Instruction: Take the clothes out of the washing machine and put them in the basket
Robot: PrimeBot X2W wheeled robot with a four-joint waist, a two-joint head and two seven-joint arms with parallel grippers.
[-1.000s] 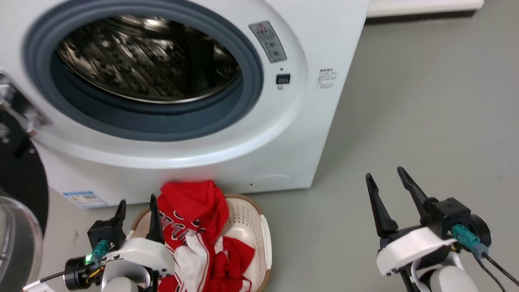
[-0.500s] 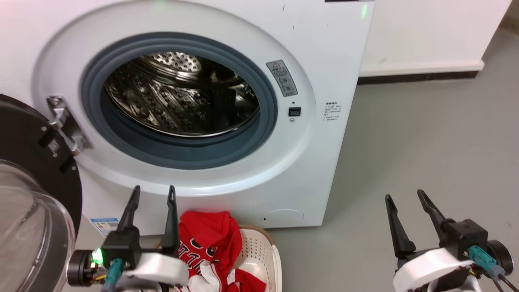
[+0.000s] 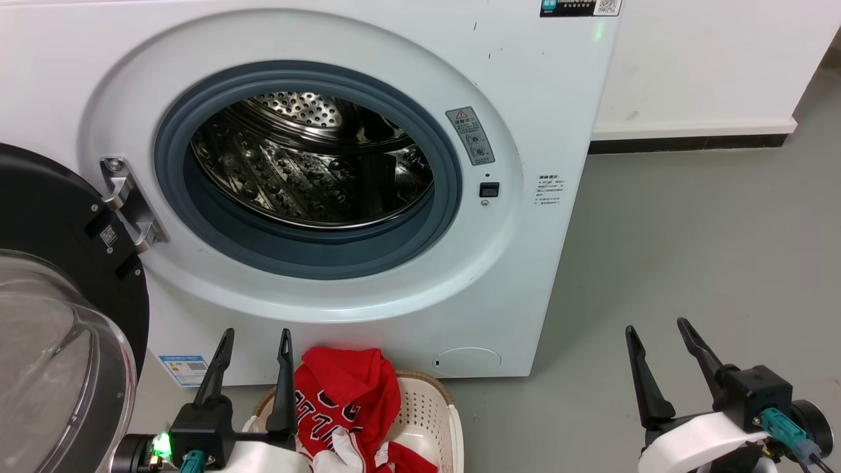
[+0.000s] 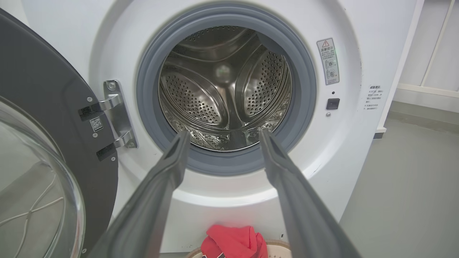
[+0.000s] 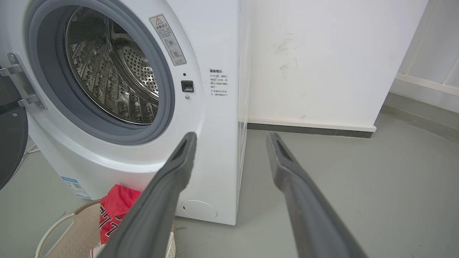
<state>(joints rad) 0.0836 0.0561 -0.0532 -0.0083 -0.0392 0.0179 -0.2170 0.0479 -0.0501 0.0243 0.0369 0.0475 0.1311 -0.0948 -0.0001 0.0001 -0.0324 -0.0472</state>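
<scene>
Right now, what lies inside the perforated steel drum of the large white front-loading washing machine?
The perforated steel drum shows bare metal walls and raised ribs, no clothing. Its lowest front edge is hidden behind the round grey rim, so anything there cannot be seen.

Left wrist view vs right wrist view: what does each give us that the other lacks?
Left wrist view: the open door's glass bowl, the drum seen straight to its back wall, the left gripper, open.
Right wrist view: the basket with its handle, white lettering on the clothes, the room wall and baseboard, the right gripper, open.
Shared: the washing machine, its drum with no clothes visible inside, the hinge, the warning sticker, red clothes below the washer.
</scene>
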